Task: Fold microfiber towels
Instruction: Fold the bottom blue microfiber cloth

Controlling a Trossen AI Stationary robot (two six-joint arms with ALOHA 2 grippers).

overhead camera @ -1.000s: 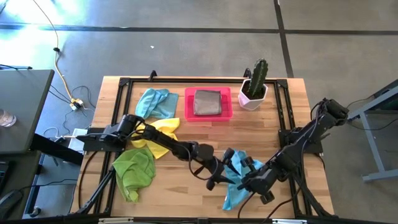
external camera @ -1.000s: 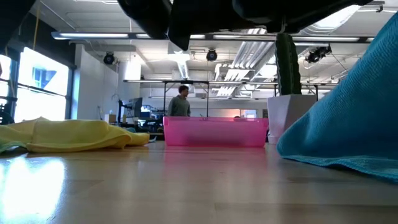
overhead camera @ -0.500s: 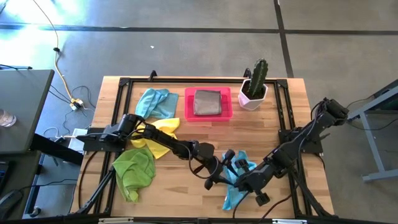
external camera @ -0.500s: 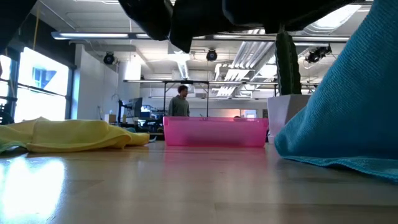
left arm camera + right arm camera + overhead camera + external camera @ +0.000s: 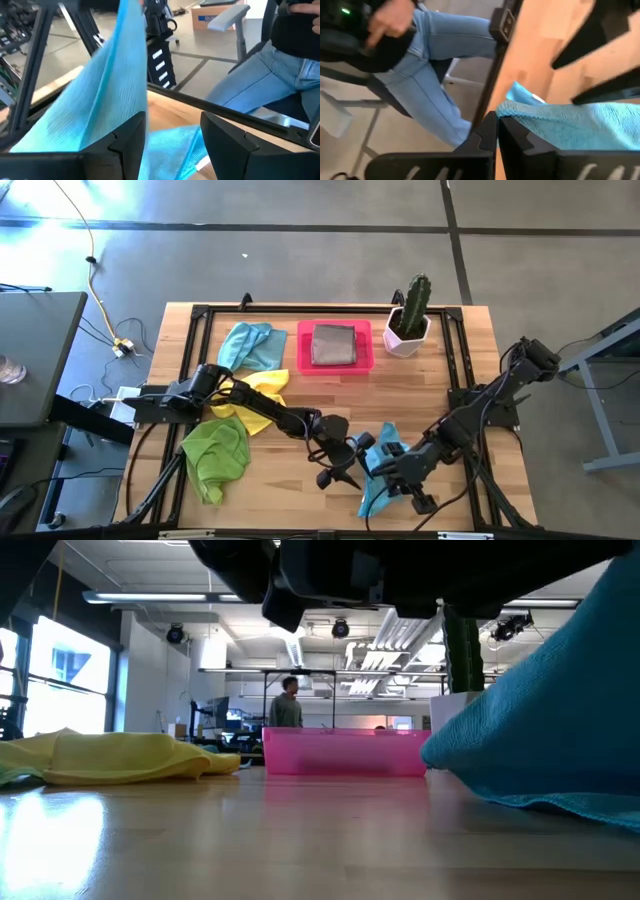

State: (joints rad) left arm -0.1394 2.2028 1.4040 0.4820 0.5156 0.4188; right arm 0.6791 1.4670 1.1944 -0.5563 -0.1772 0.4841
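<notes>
The light blue towel (image 5: 378, 470) being worked lies near the table's front edge, right of centre, in the high view, one part raised by the right hand (image 5: 383, 469), whose fingers are shut on the cloth's edge. The left hand (image 5: 349, 466) sits just beside it with its fingers spread and the towel hanging loose between them. The risk here is a one-sided lift: with only one corner pinched, the towel may drag and bunch instead of folding flat, or be pulled over the front edge of the table (image 5: 330, 395). A second light blue towel (image 5: 248, 344), a yellow towel (image 5: 262, 389) and a lime green towel (image 5: 217, 455) lie crumpled toward the left edge; a grey towel (image 5: 334, 344) rests folded in the pink tray (image 5: 301, 351) near the back edge.

In the low view the blue cloth (image 5: 545, 745) rises steeply off the table, so a thin pinch could slip under its weight.

In the left wrist view the towel (image 5: 107, 95) hangs across the open fingers (image 5: 227, 140), brushing one; closing now could catch a stray fold.

In the right wrist view the shut fingers (image 5: 515, 137) hold only the towel's (image 5: 570, 127) hem.
</notes>
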